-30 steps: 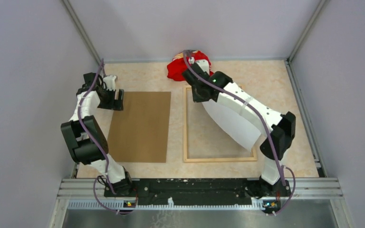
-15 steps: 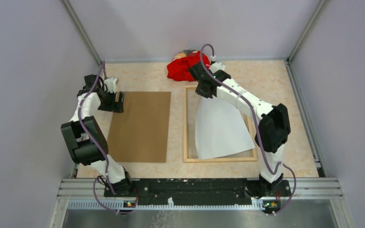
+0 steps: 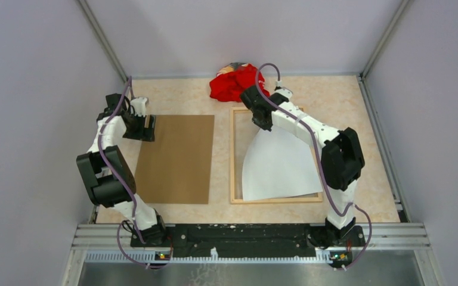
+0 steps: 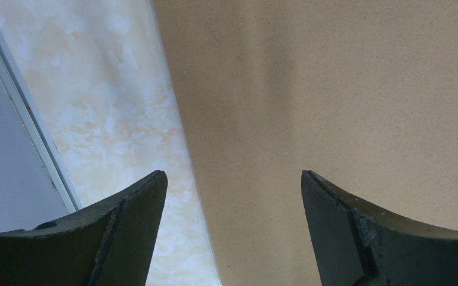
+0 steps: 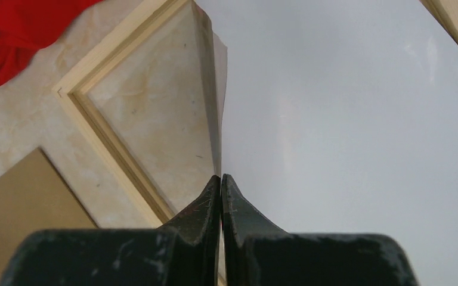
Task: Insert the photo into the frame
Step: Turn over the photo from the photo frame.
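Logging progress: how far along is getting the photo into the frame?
Done: the white-backed glossy photo print is over the thin light-wood rectangular frame. In hand: the right end effector pinches its raised far end. Left: lay it flat inside. The open left end effector hovers over the brown backing board.

Heads up, the side of the photo [image 5: 346, 119] you're seeing is plain white paper, smooth with a soft sheen. The frame [image 5: 114, 149] is bare light wood with a matt finish. The brown board [image 4: 334, 89] looks like matt fibreboard, finely speckled. The table [image 4: 113, 107] has a smooth cream marble-look top. The red cloth [image 5: 12, 36] is soft and crumpled. On the right gripper [image 5: 221, 177] the fingers [image 5: 200, 211] look like dark matt plastic, scuffed near the tips.
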